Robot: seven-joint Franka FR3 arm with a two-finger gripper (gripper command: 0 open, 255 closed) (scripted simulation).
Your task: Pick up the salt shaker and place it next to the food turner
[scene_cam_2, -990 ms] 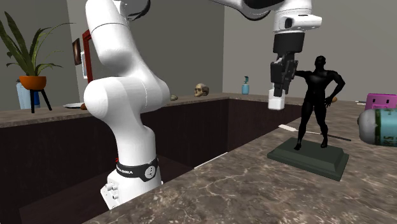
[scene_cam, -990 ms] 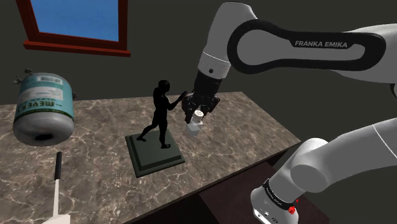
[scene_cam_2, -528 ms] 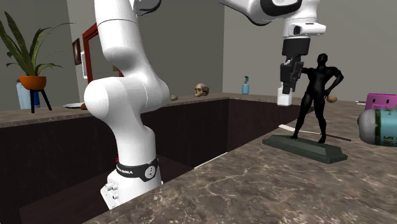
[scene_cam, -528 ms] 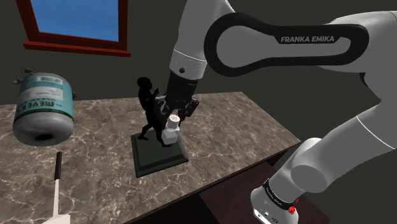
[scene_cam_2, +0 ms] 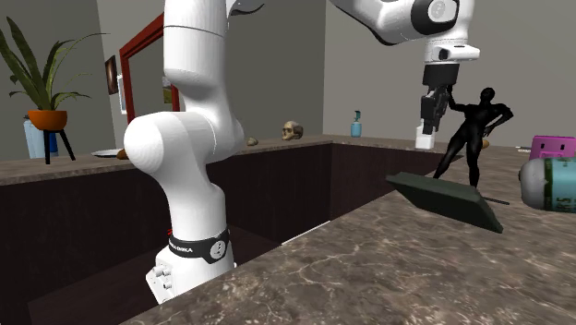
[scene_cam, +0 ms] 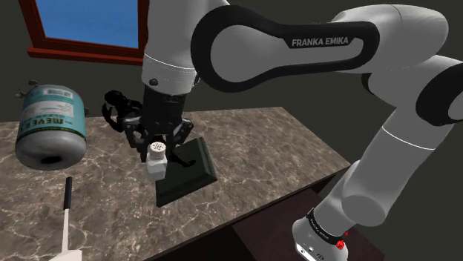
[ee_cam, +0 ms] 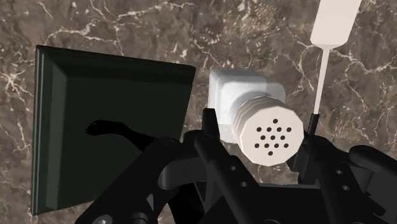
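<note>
The gripper [scene_cam: 156, 153] is clamped on the salt shaker [scene_cam: 155, 169], one black finger on each side just under its cap, and it hangs in the air above the marble counter [scene_cam: 260, 148]. From the wrist, the white shaker [ee_cam: 272, 135] points its round cap and ring of holes straight at the camera, with its squarer body beyond and the fingers [ee_cam: 210, 130] pressed to its flanks. On one side of it, close by, is the edge of the statue's dark green base [ee_cam: 108, 127]. On the other is the thin shaft of the food turner [ee_cam: 337, 22], whose white blade lies flat on the marble further out.

In the shoulder view the shaker hangs at the base's [scene_cam: 189, 172] left edge, and the turner [scene_cam: 67, 194] lies well off to the lower left, black handle pointing up the picture.

And look at that statue [scene_cam_2: 475, 129]! The second exterior view has the black figure leaning away, its base [scene_cam_2: 443, 196] slanted with the near edge raised off the counter. The shaker [scene_cam_2: 424, 142] hangs under the gripper [scene_cam_2: 427, 125] just to its left.

A big grey canister [scene_cam: 50, 126] lies on its side at the shoulder view's left, below a red-framed window [scene_cam: 85, 30].
</note>
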